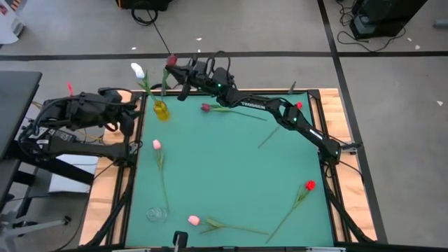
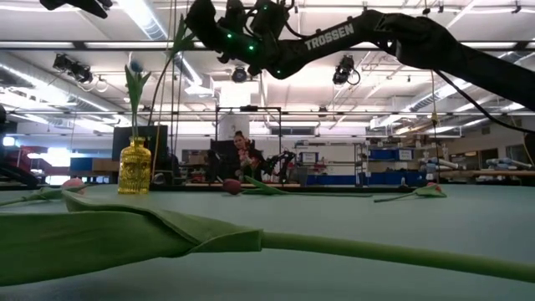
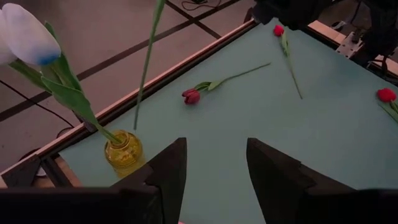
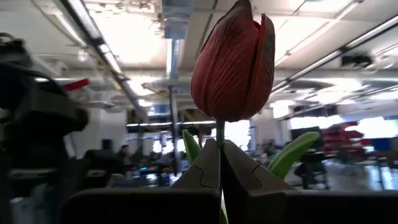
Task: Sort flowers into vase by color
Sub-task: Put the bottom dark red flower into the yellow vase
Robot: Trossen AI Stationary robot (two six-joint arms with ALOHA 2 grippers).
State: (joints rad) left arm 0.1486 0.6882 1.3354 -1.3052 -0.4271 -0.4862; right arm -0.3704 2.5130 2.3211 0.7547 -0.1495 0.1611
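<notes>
Between your right gripper's (image 4: 221, 163) jaws the red tulip (image 4: 234, 62) is clamped just below its bud; its stem (image 3: 147, 62) hangs near-vertical, the lower end just above and beside the yellow vase (image 1: 161, 110) at the desk's (image 1: 231, 168) far left corner, where a white tulip (image 1: 137, 70) already stands. Your left gripper (image 3: 214, 171) waits close by that vase, jaws apart and empty; I'd judge the right arm must shift the stem over the mouth, then lower it.

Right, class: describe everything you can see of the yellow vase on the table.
The yellow vase is small, translucent and glass-like, with a bulbous body and narrow neck. It stands upright on the green table near its far left corner. One white tulip stands in it, stem and leaves rising from the neck. Neither end effector touches it.
</notes>
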